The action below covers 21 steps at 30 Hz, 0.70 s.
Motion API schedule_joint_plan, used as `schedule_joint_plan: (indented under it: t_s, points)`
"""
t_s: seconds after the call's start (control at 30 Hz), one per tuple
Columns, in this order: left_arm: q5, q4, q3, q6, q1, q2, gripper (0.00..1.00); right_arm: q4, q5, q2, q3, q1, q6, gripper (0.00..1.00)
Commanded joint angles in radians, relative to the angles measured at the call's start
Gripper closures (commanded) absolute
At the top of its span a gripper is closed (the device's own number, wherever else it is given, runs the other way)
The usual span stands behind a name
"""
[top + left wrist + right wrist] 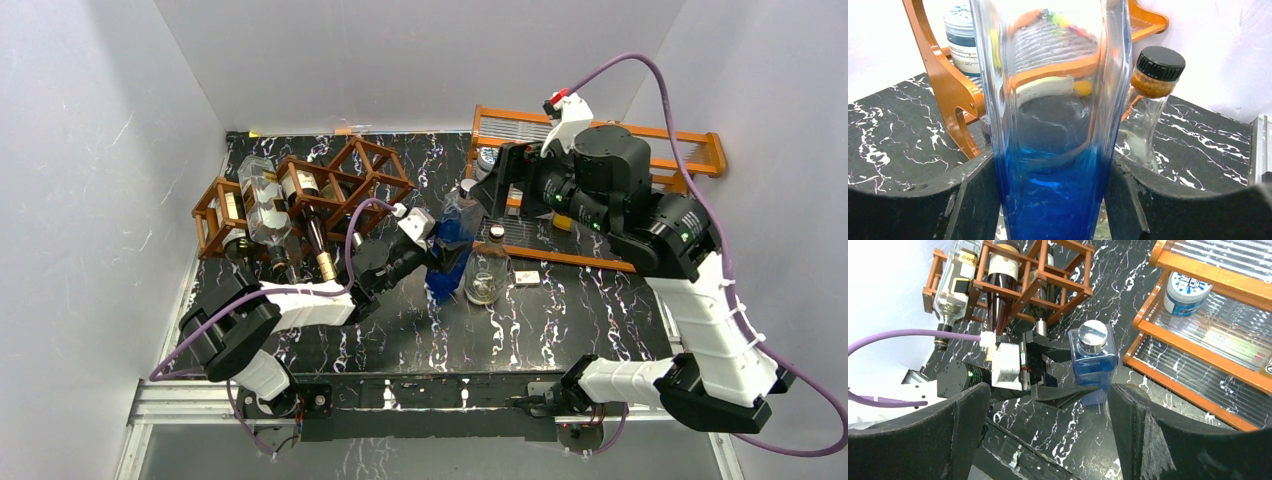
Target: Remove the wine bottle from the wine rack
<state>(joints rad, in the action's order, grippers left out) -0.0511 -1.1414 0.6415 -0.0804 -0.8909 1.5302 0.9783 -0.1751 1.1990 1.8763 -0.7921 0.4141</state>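
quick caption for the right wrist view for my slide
Left hand grips the blue bottle upright on the marble table, between the wine rack and orange shelf.

Bottles (266, 205) in wine rack (392, 165) (far left)

The top view looks steeply down from above and behind the arm bases (300, 398), over the whole tabletop (560, 330). The left wrist camera faces level, very close to the blue bottle (1053, 200), orange shelf (948, 95) behind. The right wrist camera looks down from higher, sharing bottle, shelf and wine rack (1088, 270) with the top view.
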Motion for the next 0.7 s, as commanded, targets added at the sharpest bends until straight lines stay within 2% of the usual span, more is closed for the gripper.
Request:
schedule_joint_plan:
  t_s: [0.0,0.13,0.27,0.37,0.57,0.6,0.67]
  points:
    - [-0.022,-0.265,0.064,-0.032,0.001,-0.010,1.00,-0.092,-0.029,-0.045,-0.005,0.001,-0.022,0.02]
    - [-0.048,-0.376,0.048,-0.017,0.006,0.038,1.00,-0.105,-0.028,-0.056,-0.031,0.001,-0.031,0.02]
    - [-0.137,-0.582,0.023,-0.108,0.059,0.130,1.00,-0.114,-0.030,-0.059,-0.060,0.001,-0.045,0.02]
    - [-0.181,-0.610,0.019,-0.087,0.063,0.165,1.00,-0.115,-0.030,-0.063,-0.082,0.001,-0.048,0.02]
    - [-0.166,-0.632,-0.053,-0.066,0.066,0.162,1.00,-0.138,0.007,-0.075,-0.126,0.001,-0.032,0.02]
    - [-0.165,-0.631,-0.061,-0.068,0.066,0.161,0.99,-0.144,0.013,-0.077,-0.136,0.001,-0.029,0.02]
    - [-0.147,-0.630,-0.081,-0.076,0.066,0.156,0.83,-0.150,0.026,-0.076,-0.149,0.001,-0.025,0.02]
